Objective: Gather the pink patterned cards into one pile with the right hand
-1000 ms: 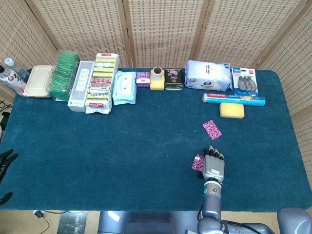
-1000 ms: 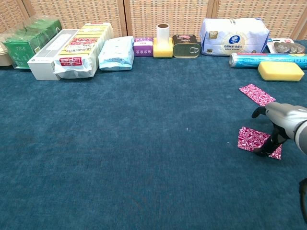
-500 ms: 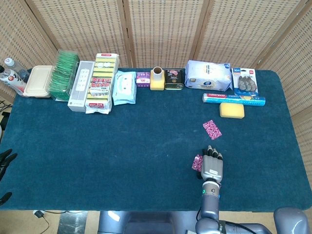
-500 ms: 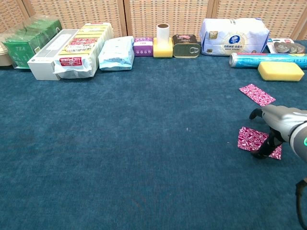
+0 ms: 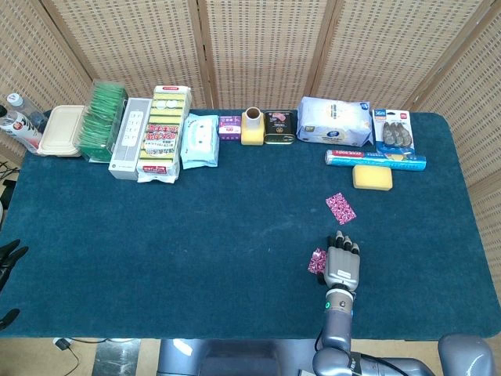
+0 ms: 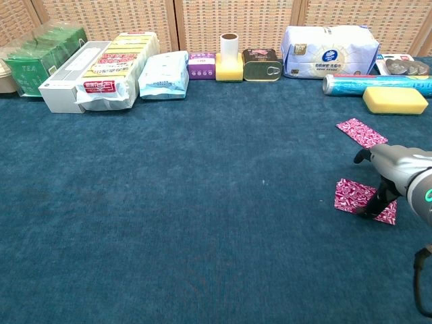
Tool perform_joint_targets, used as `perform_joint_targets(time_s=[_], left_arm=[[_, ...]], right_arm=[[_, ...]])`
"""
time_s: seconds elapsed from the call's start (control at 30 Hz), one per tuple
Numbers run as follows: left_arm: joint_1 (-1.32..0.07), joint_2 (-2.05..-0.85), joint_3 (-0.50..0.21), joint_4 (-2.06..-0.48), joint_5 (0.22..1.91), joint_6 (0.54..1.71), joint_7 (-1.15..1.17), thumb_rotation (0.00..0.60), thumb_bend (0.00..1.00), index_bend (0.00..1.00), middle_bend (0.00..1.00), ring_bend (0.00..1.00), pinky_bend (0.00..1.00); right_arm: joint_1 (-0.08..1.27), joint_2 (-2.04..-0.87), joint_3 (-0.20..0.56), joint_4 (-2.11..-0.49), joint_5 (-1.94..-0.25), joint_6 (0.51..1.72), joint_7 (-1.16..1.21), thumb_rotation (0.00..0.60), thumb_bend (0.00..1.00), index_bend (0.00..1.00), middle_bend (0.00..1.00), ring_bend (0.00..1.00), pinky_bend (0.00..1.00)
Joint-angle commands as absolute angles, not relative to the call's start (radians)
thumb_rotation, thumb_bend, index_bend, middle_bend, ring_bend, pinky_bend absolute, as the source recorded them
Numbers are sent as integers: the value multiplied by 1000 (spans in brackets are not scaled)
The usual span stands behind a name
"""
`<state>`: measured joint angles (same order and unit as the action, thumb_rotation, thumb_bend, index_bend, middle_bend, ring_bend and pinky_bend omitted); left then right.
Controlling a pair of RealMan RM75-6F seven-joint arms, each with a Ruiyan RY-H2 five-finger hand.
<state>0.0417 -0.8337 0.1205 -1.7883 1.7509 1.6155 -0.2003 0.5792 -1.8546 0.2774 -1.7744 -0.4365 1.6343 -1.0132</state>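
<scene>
The right hand (image 5: pixel 342 265) sits low over the blue tabletop (image 5: pixel 196 235), palm down, with its dark thumb (image 6: pixel 378 202) coming down onto the nearer pink patterned card (image 6: pixel 358 197); in the chest view it touches the card's right part, which lies flat on the cloth, while the fingers jut out to the left above it. Whether the hand actually grips the card or only presses on it cannot be told. In the head view only the card's left edge peeks out beside the hand. The second pink patterned card (image 5: pixel 340 207) lies flat and by itself further back on the tabletop, well apart from the first and nearer the yellow sponge (image 5: pixel 372 177). Behind the sponge lies a blue roll (image 5: pixel 376 159), and along the back edge stand a white wipes pack (image 5: pixel 335 121), a dark tin (image 5: pixel 279 128), a yellow holder with a tube (image 5: pixel 252 127), a small purple box (image 5: pixel 229 126), a light blue pack (image 5: pixel 200 141), a long yellow-and-red package (image 5: pixel 163 133), a white box (image 5: pixel 129 137) and green tea packs (image 5: pixel 103 119). The left hand (image 5: pixel 9 258) shows only as dark fingers at the left edge of the head view, off the tabletop; how they are set is unclear.
</scene>
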Motion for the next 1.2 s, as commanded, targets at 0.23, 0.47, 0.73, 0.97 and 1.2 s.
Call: perform_joint_targets(time_s=[0.23,0.47,0.73,0.97,1.2], left_arm=[[42,-834,121,-1788,1753,1617,-201,600,76,0,0,0,39],[43,-834,121,-1787,1753,1618,-201,600,75,0,0,0,39],[40,-834,120,-1789,1750,1611,-199,600,75,0,0,0,39],[39,-835,121,-1792,1750,1608,-194,600,76,0,0,0,39],[40,-834,121,-1791,1751,1610,-196,600,74,0,0,0,40]], right_arm=[[564,-1840,255,-1808,-450,1631,-1015,591,364,103,9,0,72],[565,-1844,258,-1799,-451,1626,-1022,590,361,101,7,0,72],[564,-1852,267,-1775,-451,1622,-1023,594,361,100,7,0,72],[564,-1853,277,-1775,-453,1619,-1022,593,361,100,7,0,72],[560,-1847,282,-1790,-461,1619,-1015,588,361,101,7,0,72]])
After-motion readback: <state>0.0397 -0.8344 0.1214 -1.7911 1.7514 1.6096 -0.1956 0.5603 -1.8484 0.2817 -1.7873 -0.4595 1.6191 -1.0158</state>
